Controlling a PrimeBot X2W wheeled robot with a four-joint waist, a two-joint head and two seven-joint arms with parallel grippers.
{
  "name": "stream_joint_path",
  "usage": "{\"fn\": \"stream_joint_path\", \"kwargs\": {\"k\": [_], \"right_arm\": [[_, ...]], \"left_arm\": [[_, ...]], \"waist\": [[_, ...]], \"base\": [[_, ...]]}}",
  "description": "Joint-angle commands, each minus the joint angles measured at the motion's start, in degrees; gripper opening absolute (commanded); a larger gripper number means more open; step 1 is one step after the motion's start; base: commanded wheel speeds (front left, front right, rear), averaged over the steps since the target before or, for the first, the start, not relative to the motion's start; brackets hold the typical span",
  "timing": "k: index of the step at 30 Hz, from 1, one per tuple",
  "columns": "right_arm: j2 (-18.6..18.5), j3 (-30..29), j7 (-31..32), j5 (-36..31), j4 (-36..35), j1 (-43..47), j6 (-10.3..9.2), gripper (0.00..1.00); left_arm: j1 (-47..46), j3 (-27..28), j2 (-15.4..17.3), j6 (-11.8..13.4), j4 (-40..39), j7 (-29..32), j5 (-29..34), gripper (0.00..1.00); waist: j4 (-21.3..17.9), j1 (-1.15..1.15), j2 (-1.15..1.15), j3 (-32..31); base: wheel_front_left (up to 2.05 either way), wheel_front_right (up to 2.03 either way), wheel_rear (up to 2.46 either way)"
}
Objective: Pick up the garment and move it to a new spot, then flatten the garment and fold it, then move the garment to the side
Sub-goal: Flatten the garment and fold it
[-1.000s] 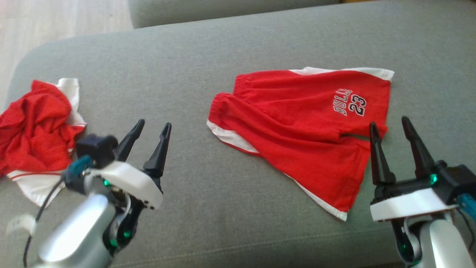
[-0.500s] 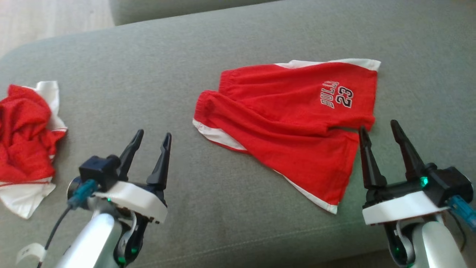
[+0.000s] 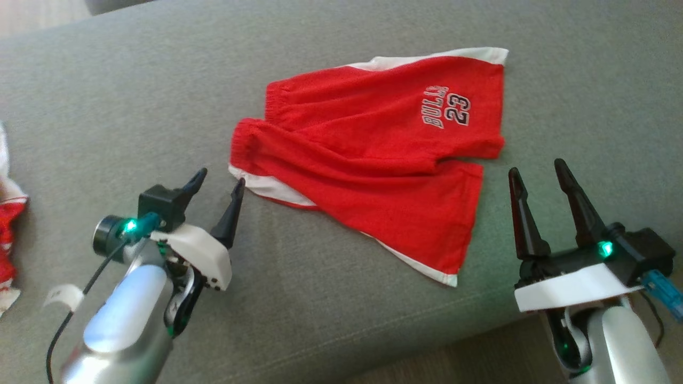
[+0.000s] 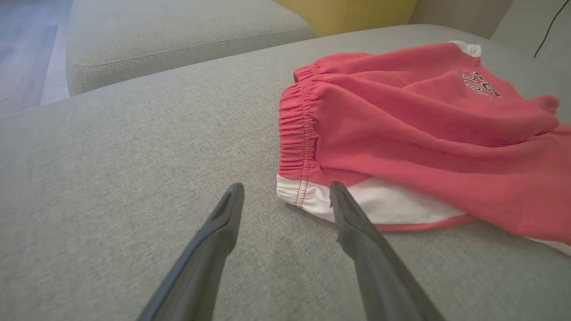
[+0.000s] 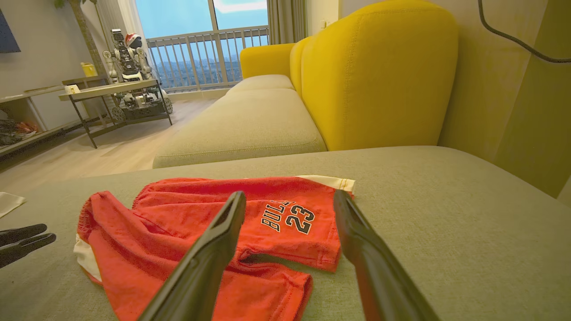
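The garment point(image 3: 373, 154) is a pair of red shorts with white side trim and "BULLS 23" print. It lies spread out, slightly rumpled, on the grey couch seat point(image 3: 133, 106). My left gripper point(image 3: 221, 177) is open with nothing in it, and its right fingertip is at the white corner of the waistband. In the left wrist view that corner of the garment point(image 4: 424, 125) lies just ahead of the left gripper point(image 4: 286, 186). My right gripper point(image 3: 536, 167) is open and empty, just right of the leg hems. In the right wrist view the right gripper point(image 5: 290, 194) only overlaps the garment point(image 5: 134, 236).
A second crumpled red and white garment point(image 3: 8, 234) lies at the far left edge. The couch's front edge point(image 3: 373, 341) runs close below the grippers. A yellow backrest point(image 5: 379, 76) and another grey cushion point(image 4: 178, 40) lie beyond. A table point(image 5: 111, 89) stands on the floor.
The head camera has swung right, pushing the crumpled garment to the picture's edge. My left gripper has closed in on the shorts' waistband corner. The right gripper now stands just clear of the hems.
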Motion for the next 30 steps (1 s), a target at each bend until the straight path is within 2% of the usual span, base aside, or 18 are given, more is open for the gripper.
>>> {"fn": "stream_joint_path", "kwargs": {"k": [1,10,21,22,23,24,25,30], "right_arm": [[-0.56,1.4,-0.51,0.33,-2.12,-1.89,-0.02,1.0],[-0.56,1.0,-0.51,0.71,-2.21,-2.01,-0.02,1.0],[-0.56,0.82,-0.51,0.62,-1.97,-2.13,-0.02,1.0],[-0.56,0.81,-0.51,0.64,-1.88,-2.13,-0.02,1.0],[-0.56,0.88,-0.51,0.62,-1.72,-2.11,-0.02,1.0],[-0.56,0.95,-0.51,0.55,-1.56,-2.09,-0.02,1.0],[-0.56,1.0,-0.51,0.49,-1.44,-2.1,-0.02,1.0],[-0.56,0.79,-0.51,0.12,-0.75,-1.58,-0.02,1.0]], "left_arm": [[-2.75,1.62,0.96,-0.29,-0.22,-0.35,0.52,1.0],[-5.68,0.54,0.43,-2.07,5.93,-0.91,0.61,1.0],[-7.47,0.41,-0.38,-3.08,8.74,-1.84,0.22,1.0],[-7.61,0.39,-0.34,-3.22,8.87,-1.9,0.21,0.83],[-7.67,0.32,-0.26,-3.37,9.02,-1.95,0.27,0.41],[-7.69,0.26,-0.2,-3.51,9.14,-2.0,0.29,0.17],[-7.66,0.27,-0.13,-3.64,9.17,-2.04,0.23,0.0],[-6.89,0.25,0.41,-4.07,7.94,-2.17,0.26,0.0]], "waist": [[-1.11,-0.01,0.0,0.86],[-3.03,-0.01,0.0,1.53],[-3.12,-0.01,0.0,1.96],[-3.07,-0.01,0.0,2.0],[-3.05,-0.01,0.0,1.98],[-3.02,-0.01,0.0,1.95],[-2.98,-0.01,0.0,1.94],[-2.55,-0.01,0.0,1.67]], "base": [[0.0,0.0,0.0],[0.0,0.0,0.0],[0.0,0.0,0.0],[0.0,0.0,0.0],[0.0,0.0,0.0],[0.0,0.0,0.0],[0.0,0.0,0.0],[0.0,0.0,0.0]]}}
